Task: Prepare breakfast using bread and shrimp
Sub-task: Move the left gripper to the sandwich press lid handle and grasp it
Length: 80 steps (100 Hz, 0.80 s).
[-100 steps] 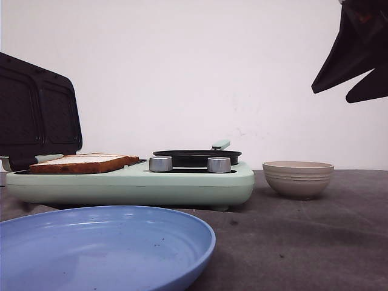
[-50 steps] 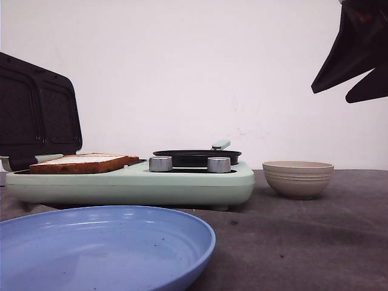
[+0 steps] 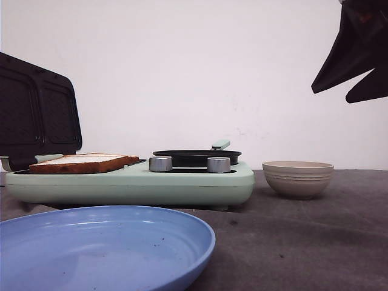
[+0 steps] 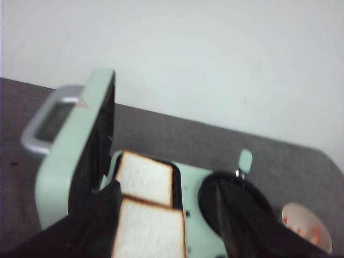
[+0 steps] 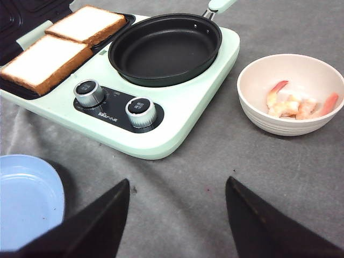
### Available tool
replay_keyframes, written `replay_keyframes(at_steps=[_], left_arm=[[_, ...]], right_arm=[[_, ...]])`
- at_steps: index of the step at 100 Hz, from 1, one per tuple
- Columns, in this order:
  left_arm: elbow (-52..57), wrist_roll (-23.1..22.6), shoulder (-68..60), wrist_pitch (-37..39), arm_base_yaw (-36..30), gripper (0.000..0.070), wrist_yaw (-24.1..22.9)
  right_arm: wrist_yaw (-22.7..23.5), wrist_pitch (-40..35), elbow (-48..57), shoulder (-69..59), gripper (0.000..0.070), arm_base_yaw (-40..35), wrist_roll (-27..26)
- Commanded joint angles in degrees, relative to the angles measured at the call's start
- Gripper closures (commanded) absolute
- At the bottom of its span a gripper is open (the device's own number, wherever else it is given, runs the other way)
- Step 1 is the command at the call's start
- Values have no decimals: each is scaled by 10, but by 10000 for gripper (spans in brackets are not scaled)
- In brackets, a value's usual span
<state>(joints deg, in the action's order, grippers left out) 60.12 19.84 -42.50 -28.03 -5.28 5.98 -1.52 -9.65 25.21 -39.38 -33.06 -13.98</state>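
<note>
Two bread slices already laid side by side on the open sandwich press; shrimp waiting in the beige bowl, frying pan empty, blue plate bare; left fingers and right fingers both spread apart, holding nothing; cooking and plating judged not yet done.

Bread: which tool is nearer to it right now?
Left. The left tool hangs open right above the bread on the grill side. The right tool, also open, is over bare table, short of the knobs.
</note>
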Motion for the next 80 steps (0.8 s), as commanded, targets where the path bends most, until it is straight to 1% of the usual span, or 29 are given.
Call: replay_keyframes(at_steps=[1, 13, 35, 43, 49, 54, 60, 80], left_arm=[[35, 32, -21, 5, 29, 420, 26], [77, 63, -66, 5, 99, 420, 85], [115, 117, -148, 11, 245, 420, 226], [115, 146, -182, 13, 283, 413, 252], [115, 174, -208, 22, 297, 413, 268], [115, 189, -227, 35, 304, 413, 285], [115, 199, -249, 54, 307, 414, 301], [115, 218, -316, 95, 295, 414, 315]], right_arm=[[1, 6, 2, -2, 359, -5, -9], [2, 6, 2, -2, 359, -5, -10], [2, 6, 2, -2, 359, -5, -10], [2, 6, 2, -2, 359, -5, -10], [2, 6, 2, -2, 359, -5, -10], [2, 6, 2, -2, 359, -5, -10], [4, 6, 2, -2, 359, -5, -10], [5, 6, 2, -2, 359, -5, -10]])
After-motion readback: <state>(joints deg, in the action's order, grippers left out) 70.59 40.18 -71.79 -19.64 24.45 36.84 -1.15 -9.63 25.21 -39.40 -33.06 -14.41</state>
